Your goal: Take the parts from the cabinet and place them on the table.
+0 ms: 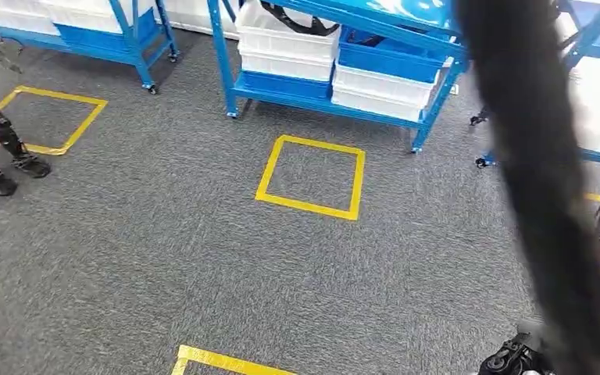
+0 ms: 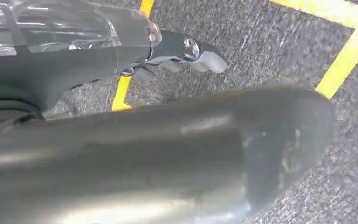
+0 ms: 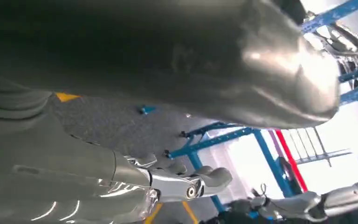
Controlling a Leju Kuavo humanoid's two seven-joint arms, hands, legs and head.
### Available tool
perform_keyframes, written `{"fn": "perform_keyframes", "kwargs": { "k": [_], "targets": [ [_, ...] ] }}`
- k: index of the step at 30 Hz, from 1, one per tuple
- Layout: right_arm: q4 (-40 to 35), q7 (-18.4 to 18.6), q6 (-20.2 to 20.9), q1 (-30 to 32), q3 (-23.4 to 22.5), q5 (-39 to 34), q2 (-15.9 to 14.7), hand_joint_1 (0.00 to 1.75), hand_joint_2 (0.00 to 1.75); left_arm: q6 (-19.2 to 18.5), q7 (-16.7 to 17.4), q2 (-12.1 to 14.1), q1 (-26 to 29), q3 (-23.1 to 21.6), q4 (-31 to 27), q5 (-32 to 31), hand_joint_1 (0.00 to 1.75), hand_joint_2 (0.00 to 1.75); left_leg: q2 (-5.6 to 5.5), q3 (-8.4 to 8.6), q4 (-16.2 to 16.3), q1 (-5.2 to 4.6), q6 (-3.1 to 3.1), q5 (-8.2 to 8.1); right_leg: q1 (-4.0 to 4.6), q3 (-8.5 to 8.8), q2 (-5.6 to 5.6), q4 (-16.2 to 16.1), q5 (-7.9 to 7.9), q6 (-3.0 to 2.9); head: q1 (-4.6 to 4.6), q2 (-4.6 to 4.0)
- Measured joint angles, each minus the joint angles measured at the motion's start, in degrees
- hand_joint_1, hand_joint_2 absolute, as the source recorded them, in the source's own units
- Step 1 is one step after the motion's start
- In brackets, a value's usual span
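A blue wheeled rack (image 1: pixel 336 105) stands ahead across the carpet. Its lower shelf carries white bins (image 1: pixel 285 47) and blue bins (image 1: pixel 387 61). A black part (image 1: pixel 297 19) lies in the upper white bin. My left hand (image 2: pixel 144 140) hangs over the grey carpet, its thick thumb apart from the darker fingers (image 2: pixel 182 51), with nothing in it. My right hand (image 3: pixel 168 70) also holds nothing, and its fingers (image 3: pixel 200 179) are spread away from the thumb, with blue rack legs beyond them.
Yellow tape squares (image 1: pixel 312 176) mark the grey carpet between me and the rack. Another robot's legs (image 1: pixel 0 144) stand at the far left. More blue racks stand at the back left (image 1: pixel 117 35) and at the right (image 1: pixel 594 47). A blurred black strip (image 1: pixel 539 180) crosses the right of the head view.
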Motion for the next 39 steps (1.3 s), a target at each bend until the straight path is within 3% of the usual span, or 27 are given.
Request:
{"fn": "perform_keyframes", "kwargs": {
  "k": [1,2,3,4,5,7,8,9,11,12,13,14,17,19,22,24,26,27,28,30,32,33,34,35,36,37,39],
  "targets": [
    [0.0,0.0,0.0,0.1,0.0,0.0,0.0,0.0,0.0,0.0,0.0,-0.1,0.0,0.0,0.0,0.0,0.0,0.0,0.48,0.47,-0.3,-0.01,-0.32,-0.04,0.08,0.12,0.65,-0.5,0.07,-0.3,0.02,0.0],
    [0.0,0.0,0.0,0.2,0.1,0.0,0.0,0.0,0.0,0.0,0.0,-0.1,-0.2,0.0,0.0,0.0,0.0,0.0,-0.46,0.71,-0.4,-0.03,-0.84,-0.35,-0.55,1.16,1.3,-1.6,0.54,-0.6,0.0,0.0],
    [0.0,0.0,0.0,0.2,0.0,0.3,0.1,0.0,0.0,0.0,-0.2,-0.1,-0.3,0.0,0.0,0.0,0.0,0.0,-5.65,0.33,1.0,0.15,-1.04,-0.85,-0.68,1.55,1.62,-2.3,0.67,-0.59,-0.29,0.0],
    [0.0,0.3,0.0,-0.1,0.0,0.8,0.1,0.0,0.0,0.0,-0.4,-0.1,-0.3,0.0,0.0,0.0,0.0,0.0,-7.72,-1.39,4.2,0.12,-1.03,-2.51,-0.82,1.76,2.07,-2.4,0.65,-0.87,-0.46,0.0],
    [0.0,0.6,0.0,-0.4,0.1,1.2,0.1,0.0,0.0,0.0,-0.5,-0.1,-0.2,0.0,0.0,0.0,0.0,0.0,-8.03,-4.2,9.3,0.13,-1.16,-4.56,-0.87,1.97,2.72,-2.4,0.48,-1.13,-0.96,0.0],
    [0.1,0.6,0.0,-0.2,0.1,1.3,0.3,0.0,0.0,0.0,-1.2,0.1,0.3,0.0,0.0,0.0,0.0,0.0,-7.59,-9.21,16.9,0.17,-1.42,-6.34,-0.87,2.5,4.28,-2.3,-0.1,-1.11,-1.16,0.0],
    [0.2,0.7,0.0,0.0,0.1,1.3,0.4,0.0,0.0,0.0,-1.5,0.2,0.4,0.0,0.0,0.0,0.0,0.0,-7.34,-10.13,17.3,0.2,-1.51,-5.16,-0.93,2.93,5.08,-2.2,-0.45,-1.01,-1.35,0.0],
    [0.4,0.7,0.0,0.0,0.1,1.3,0.5,0.0,0.0,0.0,-1.7,0.3,0.5,0.0,0.0,0.1,0.0,0.0,-7.24,-9.85,15.1,0.25,-1.57,-2.56,-1.03,3.44,5.84,-2.1,-0.87,-0.81,-1.36,0.0],
    [0.5,0.8,0.0,0.0,0.1,1.1,0.5,0.0,0.0,0.0,-2.0,0.6,0.5,0.0,0.0,0.1,0.0,0.0,-7.32,-6.4,5.5,0.3,-1.65,4.27,-1.38,4.74,6.64,-1.6,-2.12,-0.37,-1.66,0.0],
    [0.5,0.9,0.0,0.1,0.1,1.2,0.5,0.0,0.0,0.0,-2.0,0.6,0.5,0.0,0.0,0.1,0.0,0.0,-8.04,-5.08,3.0,0.4,-1.72,4.67,-1.44,4.98,6.88,-1.4,-2.8,0.05,-1.97,0.0],
    [0.6,1.1,0.0,0.1,0.1,1.2,0.5,0.0,0.0,0.0,-2.0,0.6,0.3,0.0,0.0,0.2,0.0,0.0,-8.33,-4.55,1.4,0.31,-1.6,3.32,-1.09,4.92,7.42,-0.9,-3.53,0.54,-2.86,-0.04],
    [0.6,1.6,0.0,0.0,0.2,1.3,0.6,0.0,0.0,0.0,-1.9,0.6,0.1,0.0,0.0,0.3,0.0,0.0,-8.11,-4.42,1.6,0.27,-0.76,2.99,-1.15,5.03,7.5,-1.2,-3.63,0.67,-3.5,-0.11],
    [0.7,3.0,0.0,-0.1,0.4,2.6,0.5,0.0,0.0,0.1,-1.7,0.7,0.2,0.0,0.0,0.4,0.0,0.0,-7.89,-3.59,1.3,0.49,0.51,2.2,-1.36,5.38,7.28,-0.6,-3.7,1.24,-4.07,-0.11],
    [0.8,3.5,0.0,-0.7,0.7,3.5,0.3,0.0,0.0,0.1,-1.6,0.8,0.3,0.0,0.0,0.4,0.0,0.0,-7.31,-2.54,1.0,0.23,1.25,1.38,-1.35,2.48,4.28,5.1,-4.09,1.87,-3.82,-0.11],
    [1.0,4.2,0.0,-0.8,1.0,4.0,0.2,0.0,0.0,0.3,-1.4,0.9,0.6,0.0,0.0,0.4,0.0,0.0,-6.19,-0.65,1.0,0.09,1.34,-0.43,-1.4,-6.17,3.35,16.7,-8.5,2.32,-3.98,-0.11],
    [1.3,4.2,0.0,-0.8,1.2,4.1,0.2,0.0,0.0,0.4,-1.4,1.0,0.7,0.0,0.0,0.4,0.0,0.0,-5.84,1.06,0.9,-0.19,1.3,-1.74,-1.34,-7.96,3.36,16.0,-7.94,1.86,-3.98,-0.11],
    [1.5,4.2,0.0,-0.7,1.3,4.1,0.1,0.0,0.0,0.4,-1.4,1.1,0.6,0.0,0.0,0.4,0.0,0.0,-5.38,3.0,0.8,-0.86,1.31,-3.22,-0.81,-7.08,3.36,8.9,-2.28,0.23,-3.8,-0.11],
    [1.5,4.2,0.0,-0.6,1.4,4.1,0.1,0.0,0.0,0.4,-1.4,1.1,0.6,0.0,0.0,0.4,0.0,0.0,-5.13,3.73,0.6,-0.94,1.4,-3.97,-0.18,-6.71,3.36,4.6,2.27,-1.25,-3.43,-0.11],
    [1.5,4.2,0.0,-0.5,1.4,4.1,0.0,0.0,0.0,0.4,-1.4,0.8,0.5,0.0,0.0,0.4,0.0,0.0,-4.94,4.33,0.6,-0.96,1.17,-4.57,0.47,-6.83,3.88,3.7,4.74,-2.1,-4.19,-0.11],
    [1.4,4.4,0.0,-0.3,1.6,4.2,-0.2,0.0,0.0,0.6,-1.4,0.7,0.4,0.0,0.0,0.4,0.0,0.0,-5.15,5.49,-1.2,-0.29,0.3,-5.21,0.83,-5.38,3.58,2.6,2.78,-2.32,-3.45,-0.09],
    [1.3,4.4,0.0,-0.4,1.7,4.2,-0.4,0.0,0.0,0.6,-1.4,0.6,0.0,0.0,-0.1,0.4,0.0,0.0,-5.5,6.82,0.4,-0.25,-0.65,-3.11,1.02,-2.6,3.76,0.2,1.97,-2.78,-2.95,-0.09],
    [1.3,4.4,0.0,-0.3,1.7,4.2,-0.4,0.0,0.0,0.6,-1.4,0.6,-0.3,0.0,-0.1,0.4,0.0,0.0,-6.14,5.73,3.2,-0.23,-0.74,-2.22,0.49,-0.75,3.6,-1.0,1.93,-2.4,-2.65,-0.04],
    [1.3,4.4,0.0,-0.4,1.8,4.2,-0.4,0.0,0.0,0.6,-1.4,0.5,-0.4,0.0,-0.1,0.4,0.0,0.0,-7.23,3.28,7.6,-0.25,-1.04,-0.62,0.33,0.72,3.5,-1.9,1.36,-2.48,-2.91,-0.13],
    [1.3,4.4,0.0,-0.5,1.9,4.1,-0.4,0.0,0.0,0.6,-1.4,0.5,-0.5,0.0,-0.1,0.3,0.0,0.0,-7.36,0.17,11.5,-0.23,-1.2,-0.4,0.16,1.77,3.42,-2.3,0.85,-2.6,-3.15,-0.07],
    [1.4,4.6,0.0,-0.6,2.0,4.0,-0.4,0.0,0.0,0.6,-1.4,0.6,-0.3,0.0,-0.1,0.3,0.0,0.0,-7.36,-3.07,14.5,-0.14,-1.44,-2.22,0.08,3.11,3.4,-2.7,-0.04,-2.56,-3.19,-0.07],
    [1.4,4.6,0.0,-0.6,2.1,4.0,-0.4,0.0,0.0,0.6,-1.2,0.7,-0.1,0.0,-0.1,0.3,0.0,0.0,-7.34,-5.51,15.7,-0.14,-1.46,-5.42,-0.02,4.36,3.44,-2.9,-0.92,-2.49,-3.04,-0.07],
    [1.4,4.8,0.0,-0.5,2.1,4.1,-0.4,0.0,0.0,0.7,-1.2,0.9,0.5,0.0,0.0,0.3,0.0,0.0,-7.23,-9.34,14.7,-0.15,-1.68,-11.06,-0.38,6.95,3.96,-2.9,-3.01,-2.08,-3.13,-0.07]
  ]
}}
